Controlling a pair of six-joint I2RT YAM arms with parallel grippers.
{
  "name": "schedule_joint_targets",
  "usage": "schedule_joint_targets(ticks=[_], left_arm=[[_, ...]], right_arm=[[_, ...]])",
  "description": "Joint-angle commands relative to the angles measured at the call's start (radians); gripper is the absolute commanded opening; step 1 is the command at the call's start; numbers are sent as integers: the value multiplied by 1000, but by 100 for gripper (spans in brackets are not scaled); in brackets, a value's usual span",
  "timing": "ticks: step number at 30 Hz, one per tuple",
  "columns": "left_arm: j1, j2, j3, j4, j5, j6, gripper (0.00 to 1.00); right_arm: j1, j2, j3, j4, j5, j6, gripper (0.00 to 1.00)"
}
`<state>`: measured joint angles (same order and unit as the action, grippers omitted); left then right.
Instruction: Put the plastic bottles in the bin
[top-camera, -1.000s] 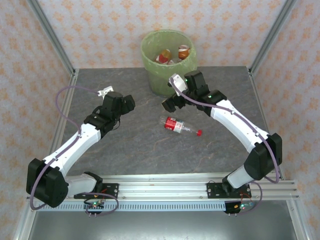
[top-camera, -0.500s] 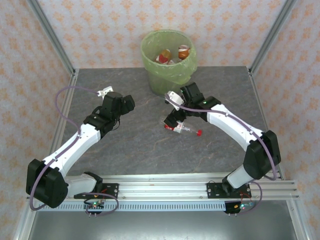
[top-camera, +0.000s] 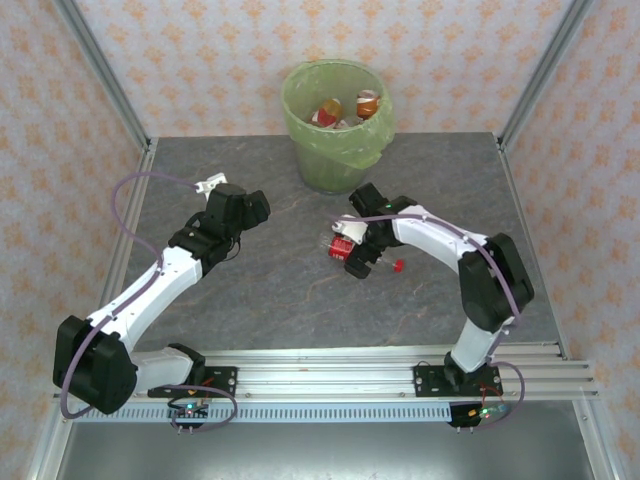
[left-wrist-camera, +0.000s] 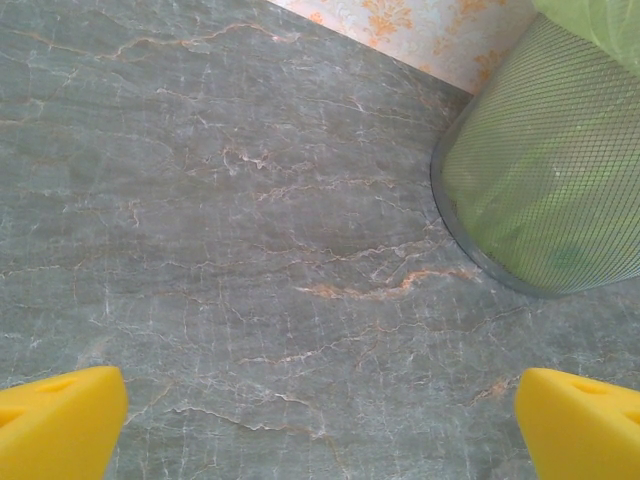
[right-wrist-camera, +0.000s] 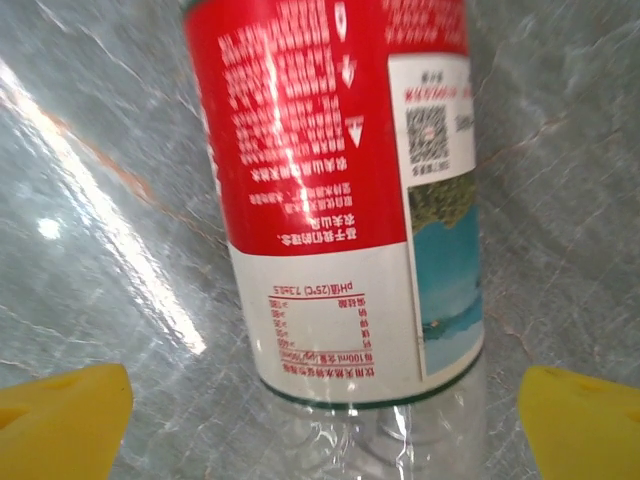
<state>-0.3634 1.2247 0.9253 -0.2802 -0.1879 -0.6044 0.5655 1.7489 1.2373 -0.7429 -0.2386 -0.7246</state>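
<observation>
A clear plastic bottle (top-camera: 343, 249) with a red and white label and a red cap (top-camera: 398, 266) lies on its side on the grey stone table (top-camera: 280, 300). My right gripper (top-camera: 359, 256) hangs right over it, open, a yellow fingertip to either side of the bottle (right-wrist-camera: 330, 200) in the right wrist view, neither touching it. The bin (top-camera: 335, 130), lined with a light-green bag, stands at the back of the table with two other bottles (top-camera: 326, 112) showing in it. At the table's left my left gripper (top-camera: 255, 207) is open and holds nothing; its wrist view has the bin's mesh wall (left-wrist-camera: 545, 170).
Metal frame posts (top-camera: 110, 85) and patterned walls close in the table at the left, right and back. The arms' mounting rail (top-camera: 320, 375) runs along the near edge. A purple cable (top-camera: 125, 195) loops out from the left arm.
My right arm has swung from beside the bin down and towards me, onto the bottle lying on the table. The left arm and the bottle have stayed put.
</observation>
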Motion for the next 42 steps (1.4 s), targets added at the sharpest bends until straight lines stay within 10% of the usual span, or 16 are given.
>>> schedule_joint_targets(ticks=[1,13,42], left_arm=[[12,2,4,-28,-35,-11,100],[12,21,14,-27,-27,-18,100],[12,61,47,-30,-14,-19,100]], right_arm=[[-9,37,19,-35,85,-45,99],[-3,165,63,35,28,-21,96],[17,122,24,171,64,-72,53]])
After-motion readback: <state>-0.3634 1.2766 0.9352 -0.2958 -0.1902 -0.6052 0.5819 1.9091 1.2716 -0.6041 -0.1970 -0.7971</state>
